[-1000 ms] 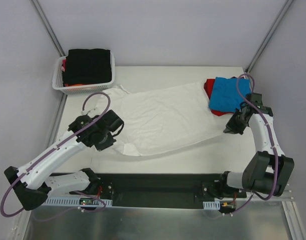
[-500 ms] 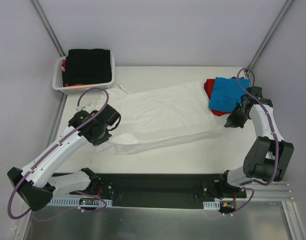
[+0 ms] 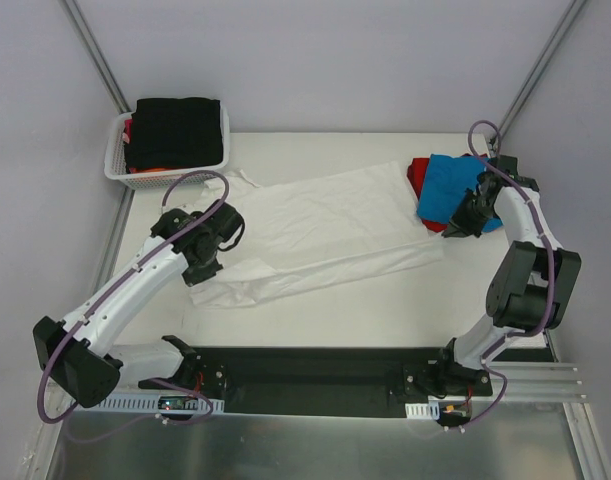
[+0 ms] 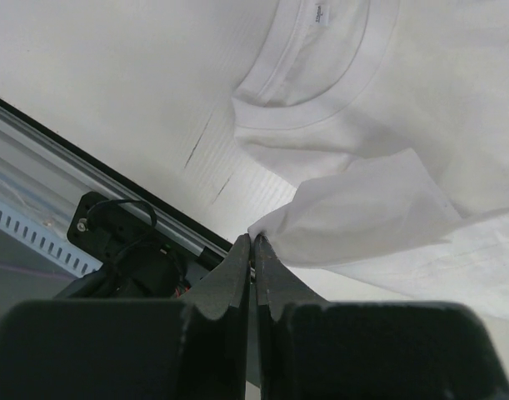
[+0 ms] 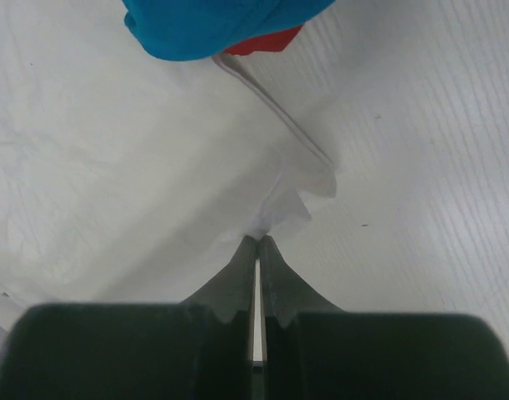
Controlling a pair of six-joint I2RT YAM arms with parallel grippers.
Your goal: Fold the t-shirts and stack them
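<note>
The large white t-shirt (image 3: 320,225) lies lengthwise across the table's middle, its near edge folded over. My left gripper (image 3: 203,270) is shut on a pinch of this fabric at the shirt's left end; in the left wrist view my left gripper (image 4: 253,239) holds a fold of the white t-shirt (image 4: 379,208) below its collar. My right gripper (image 3: 450,229) is shut on the shirt's right end, and the right wrist view shows my right gripper (image 5: 258,239) pinching the white t-shirt (image 5: 112,167). A blue t-shirt (image 3: 455,185) lies on a red t-shirt (image 3: 417,175) at the back right.
A white lattice basket (image 3: 122,176) stands at the back left corner with a black t-shirt (image 3: 175,130) piled in it. The blue t-shirt (image 5: 212,25) sits right beyond my right fingertips. The black base rail (image 3: 305,365) runs along the near edge.
Both grippers have carried the white t-shirt's near edge away from the rail, so the shirt now lies narrower. My right gripper has come up close to the blue t-shirt.
</note>
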